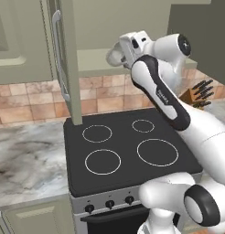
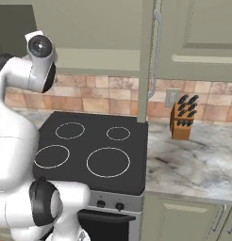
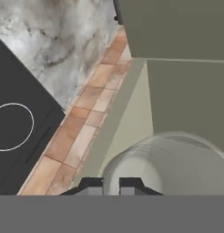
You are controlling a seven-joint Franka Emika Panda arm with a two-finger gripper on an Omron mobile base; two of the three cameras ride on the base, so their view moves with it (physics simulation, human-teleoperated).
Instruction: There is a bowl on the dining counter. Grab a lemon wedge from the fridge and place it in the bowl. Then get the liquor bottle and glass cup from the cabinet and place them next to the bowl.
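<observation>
1. The hand is closed, its two dark tips nearly together at the bottom of the hand view, pinching the near rim of the glass cup. The clear tumbler fans out from the tips toward 2 o'clock, its round body close against the camera.
2. In the left base view the glass cup shows as a pale translucent round shape at the front of the hand, up at the level of the open cabinet.
3. The cup's axis appears to run roughly along the hand's own line, so the grip is on the rim, not around the body; I judge that hold to be fairly thin for carrying.
4. The open cabinet door stands edge-on at 9 o'clock from the hand in the left base view, with its curved silver handle; it is the nearest obstacle to a sideways swing.
5. Below lie the tiled backsplash, the black stove top and the marble surface.
6. A knife block stands on that surface against the tiles.
</observation>
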